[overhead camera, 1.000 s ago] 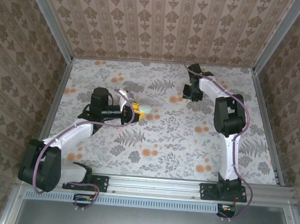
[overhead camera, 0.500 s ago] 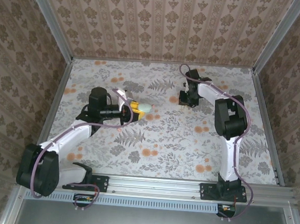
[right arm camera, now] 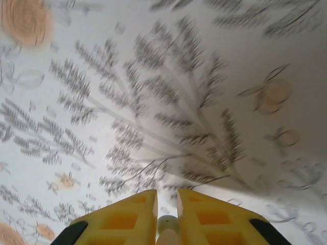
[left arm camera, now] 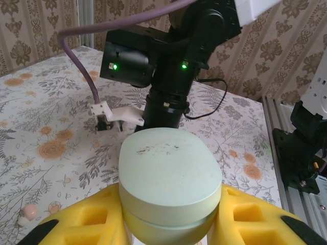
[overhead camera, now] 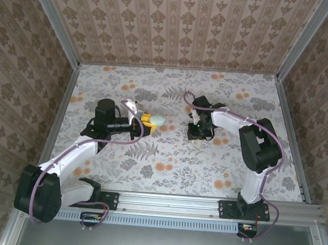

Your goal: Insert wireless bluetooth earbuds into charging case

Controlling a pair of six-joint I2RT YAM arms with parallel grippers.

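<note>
My left gripper (left arm camera: 171, 209) is shut on the charging case (left arm camera: 168, 168), a pale green oval with its lid closed, held above the floral floor between the yellow fingers (left arm camera: 87, 219). In the top view the case (overhead camera: 158, 120) sticks out to the right of the left gripper (overhead camera: 147, 120). My right gripper (right arm camera: 167, 195) is shut on a tiny greenish-white earbud (right arm camera: 167, 223) pinched low between its yellow fingers (right arm camera: 127, 217). It hangs over the floor right of the case, near the middle of the top view (overhead camera: 195, 134). A pinkish earbud (left arm camera: 29, 211) lies on the floor at the lower left of the left wrist view.
The right arm's black wrist (left arm camera: 168, 66) stands close in front of the held case. Patterned walls enclose the floral floor (overhead camera: 167, 157) on three sides. A metal rail (overhead camera: 203, 204) with both arm bases runs along the near edge.
The right arm swung from the back of the floor toward the middle, nearer the case, and its jaws narrowed. The left arm shifted slightly left and toward the near edge, still holding the case.
</note>
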